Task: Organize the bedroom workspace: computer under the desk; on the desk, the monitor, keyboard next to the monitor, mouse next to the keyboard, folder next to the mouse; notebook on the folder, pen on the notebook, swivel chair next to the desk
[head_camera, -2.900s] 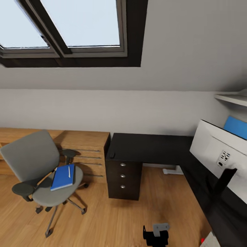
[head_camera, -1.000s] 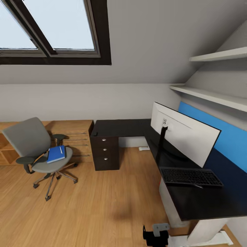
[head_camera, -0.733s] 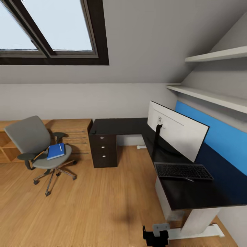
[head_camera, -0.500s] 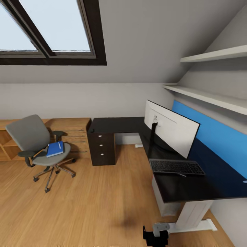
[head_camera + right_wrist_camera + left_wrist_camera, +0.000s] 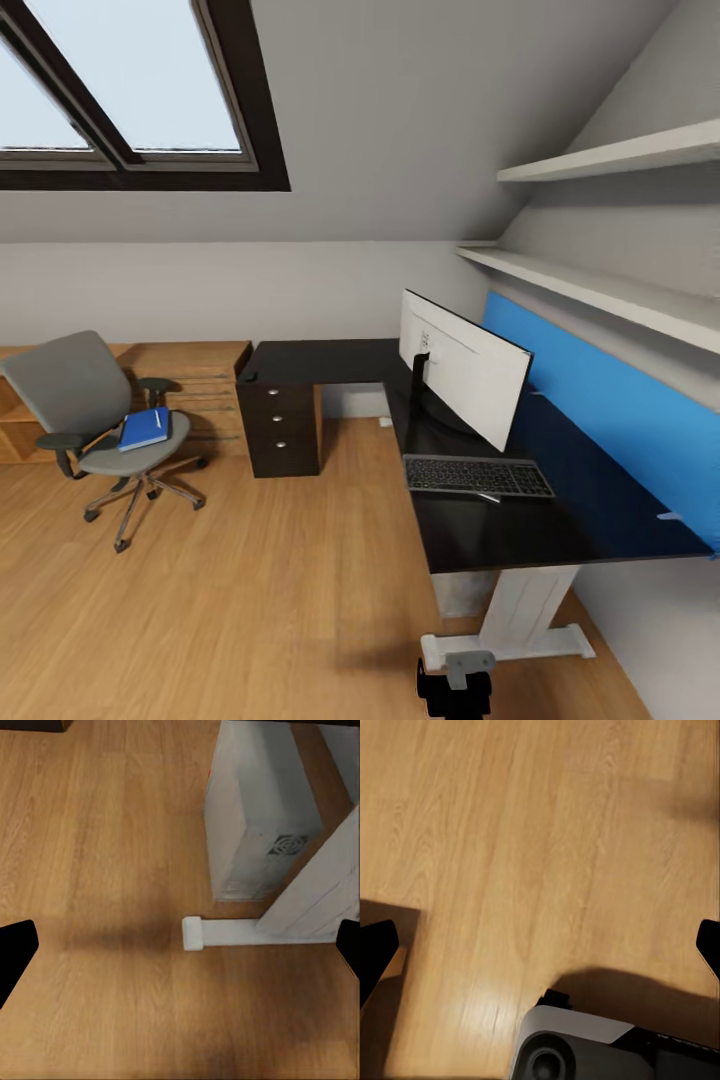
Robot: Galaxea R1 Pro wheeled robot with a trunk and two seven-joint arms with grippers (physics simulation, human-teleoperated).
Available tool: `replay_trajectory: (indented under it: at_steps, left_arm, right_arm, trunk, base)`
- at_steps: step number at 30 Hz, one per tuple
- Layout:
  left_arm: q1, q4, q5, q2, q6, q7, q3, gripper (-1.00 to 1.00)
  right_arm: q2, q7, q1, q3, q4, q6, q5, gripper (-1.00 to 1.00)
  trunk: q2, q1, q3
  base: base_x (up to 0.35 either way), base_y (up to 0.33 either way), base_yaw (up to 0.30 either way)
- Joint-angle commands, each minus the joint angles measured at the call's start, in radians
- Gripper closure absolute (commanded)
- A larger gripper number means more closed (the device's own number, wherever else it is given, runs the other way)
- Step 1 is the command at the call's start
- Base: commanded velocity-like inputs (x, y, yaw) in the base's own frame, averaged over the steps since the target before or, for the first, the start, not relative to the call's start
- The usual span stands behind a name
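Head view puts the folder (image 5: pixel 144 428) on the swivel chair (image 5: pixel 95 420), well apart from the desk (image 5: pixel 520 520). Your left gripper (image 5: pixel 540 960) and right gripper (image 5: pixel 180 945) both hang wide open and empty. Grab carelessly and the pen (image 5: pixel 157 419) lying on top could roll off, or the chair could roll away on its casters.

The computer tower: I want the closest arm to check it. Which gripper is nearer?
Right. The right gripper hangs open above the floor just beside the computer and the desk foot; the left gripper sees bare floor and the robot's base.
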Motion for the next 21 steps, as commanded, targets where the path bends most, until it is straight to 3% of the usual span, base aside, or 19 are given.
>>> replay_trajectory:
  at_steps: [1,11,21]
  left_arm:
    - [0.000,-0.003,0.005,0.001,0.005,0.007,-0.002,-1.00]
    - [0.000,-0.003,0.005,0.002,0.005,0.007,-0.002,-1.00]
    - [0.000,-0.006,0.005,0.002,0.004,0.008,-0.002,-1.00]
  right_arm:
    - [0.001,-0.002,-0.001,0.008,0.002,-0.004,-0.008,-1.00]
    - [0.001,-0.001,-0.001,0.009,0.002,-0.004,-0.006,-1.00]
    - [0.001,0.001,-0.001,0.009,0.002,-0.004,-0.005,-1.00]
  trunk:
    - [-0.002,0.001,-0.002]
    - [-0.002,0.001,-0.002]
    - [-0.002,0.001,-0.002]
  base:
    - [-0.004,-0.346,0.000]
    - [-0.001,-0.345,0.000]
    - [0.000,-0.046,0.000]
